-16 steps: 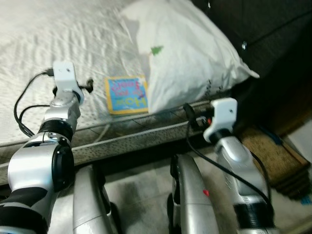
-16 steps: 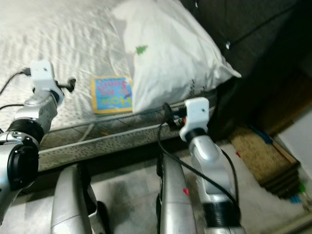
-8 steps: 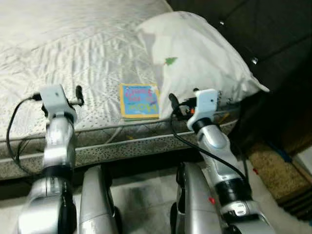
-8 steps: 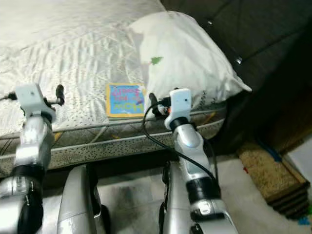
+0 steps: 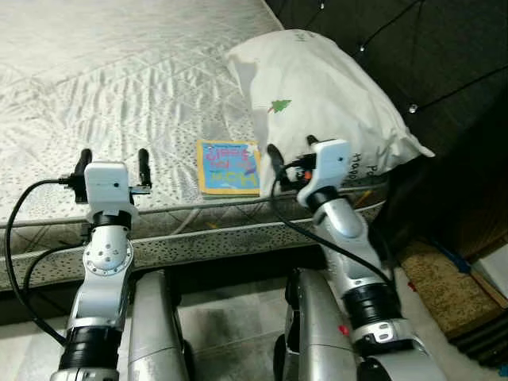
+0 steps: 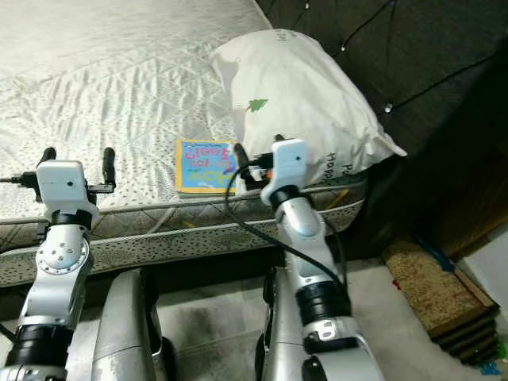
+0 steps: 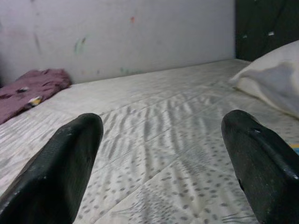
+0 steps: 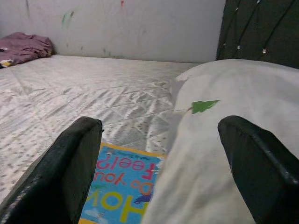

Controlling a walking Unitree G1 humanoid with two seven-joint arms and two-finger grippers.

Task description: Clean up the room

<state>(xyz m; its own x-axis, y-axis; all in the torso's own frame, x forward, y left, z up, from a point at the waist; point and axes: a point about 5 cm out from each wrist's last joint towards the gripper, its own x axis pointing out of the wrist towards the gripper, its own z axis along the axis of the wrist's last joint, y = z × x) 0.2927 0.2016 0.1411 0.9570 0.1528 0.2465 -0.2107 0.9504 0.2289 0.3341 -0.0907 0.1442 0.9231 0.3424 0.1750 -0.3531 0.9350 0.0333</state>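
Picture book [image 5: 228, 167] lies on mattress [image 5: 119, 95] beside pillow [image 5: 325, 103]; right gripper [image 5: 292, 155] and left gripper [image 5: 111, 161] both spread wide.

Even, soft indoor light falls on the pale mattress [image 5: 119, 87], bright enough to wash out its quilting toward the far side. The pillow [image 5: 325, 95] shows mild glare on top and a grey shadow underneath. The dark headboard [image 5: 421, 55] and the floor below the bed edge sit in deep shade. Both head views are sharp. In the wrist views, the near black fingers [image 7: 60, 163] are fairly sharp, while the wall beyond them looks grainy.
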